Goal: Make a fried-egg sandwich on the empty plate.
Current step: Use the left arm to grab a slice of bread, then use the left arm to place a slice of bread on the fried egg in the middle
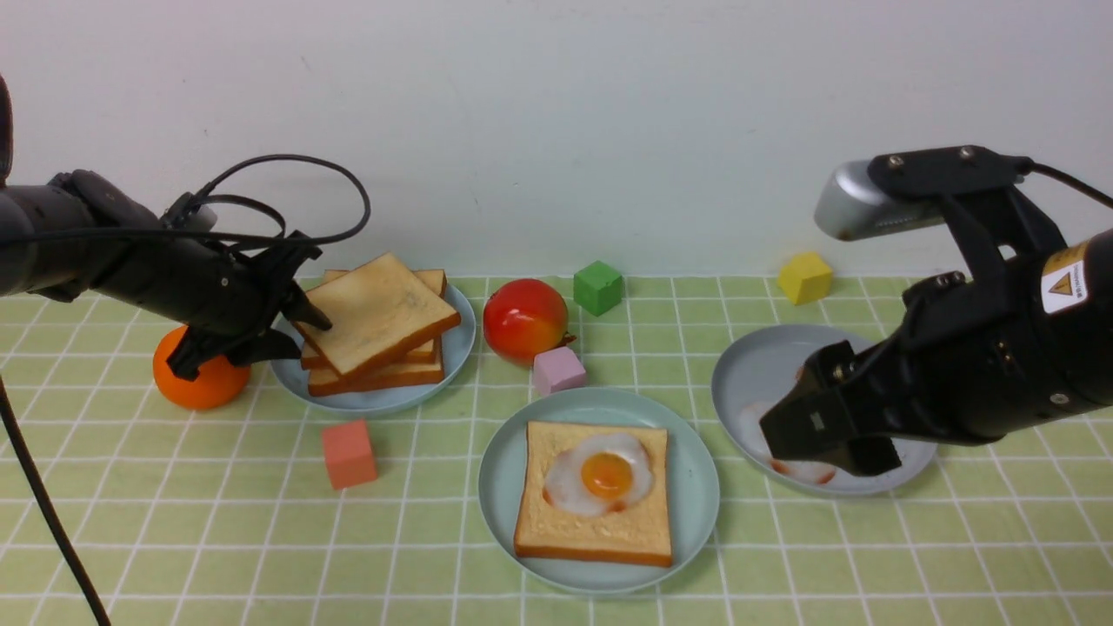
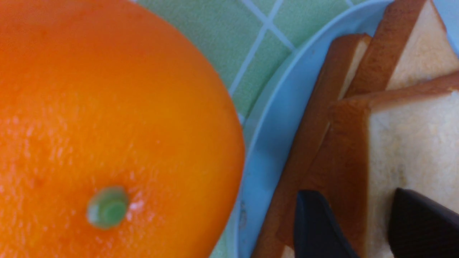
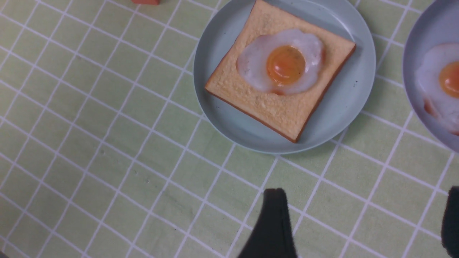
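Pinching the top toast slice [image 1: 383,313] by a corner, far left of the tabletop [image 1: 174,539], the left pincer [image 1: 309,335] should keep it level, then land it square over the egg [image 1: 604,476] on the front-middle teal plate [image 1: 696,491]; the right pincer [image 1: 826,448] gapes wide, empty.
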Available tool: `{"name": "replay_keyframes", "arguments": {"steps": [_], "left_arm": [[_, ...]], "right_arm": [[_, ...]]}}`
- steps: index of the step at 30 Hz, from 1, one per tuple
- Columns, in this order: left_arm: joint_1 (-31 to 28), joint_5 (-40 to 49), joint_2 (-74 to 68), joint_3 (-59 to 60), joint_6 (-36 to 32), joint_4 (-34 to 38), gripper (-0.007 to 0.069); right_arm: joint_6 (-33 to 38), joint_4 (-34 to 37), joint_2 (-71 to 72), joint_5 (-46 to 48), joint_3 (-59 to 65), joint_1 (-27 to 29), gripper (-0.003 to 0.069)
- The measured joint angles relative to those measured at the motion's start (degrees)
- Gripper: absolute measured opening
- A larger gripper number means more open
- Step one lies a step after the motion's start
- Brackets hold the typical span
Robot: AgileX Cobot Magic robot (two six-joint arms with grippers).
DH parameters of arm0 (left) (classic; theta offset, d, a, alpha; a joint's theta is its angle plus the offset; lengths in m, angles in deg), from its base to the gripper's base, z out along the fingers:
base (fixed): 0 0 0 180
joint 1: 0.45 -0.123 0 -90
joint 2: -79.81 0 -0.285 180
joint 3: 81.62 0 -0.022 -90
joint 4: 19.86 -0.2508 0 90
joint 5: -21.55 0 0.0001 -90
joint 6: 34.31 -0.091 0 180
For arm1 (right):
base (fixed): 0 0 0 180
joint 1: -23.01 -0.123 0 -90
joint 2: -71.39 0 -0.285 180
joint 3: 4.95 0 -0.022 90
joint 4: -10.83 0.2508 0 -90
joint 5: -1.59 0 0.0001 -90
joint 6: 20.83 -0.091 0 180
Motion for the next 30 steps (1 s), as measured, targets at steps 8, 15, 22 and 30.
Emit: {"name": "replay_keyframes", "arguments": {"steps": [8, 15, 22, 30], "left_arm": [[0.0, 0.0, 0.1, 0.0, -4.9, 0.7, 0.0062], [-0.6, 3.1, 2.4, 0.0, -8.8, 0.0, 0.0053], [-0.6, 11.1, 8.6, 0.1, -18.0, 1.6, 0.0053], [0.9, 24.2, 12.3, 5.3, -33.0, 17.4, 0.0053]], "right_arm": [[0.0, 0.0, 0.0, 0.6, 0.0, 0.0, 0.0587], [0.0, 0.0, 0.0, 1.5, 0.0, 0.0, 0.0587], [0.0, -0.7, 0.0, 2.7, 0.0, 0.0, 0.0587], [-2.6, -6.7, 0.0, 5.9, 0.0, 0.1, 0.0561]]}}
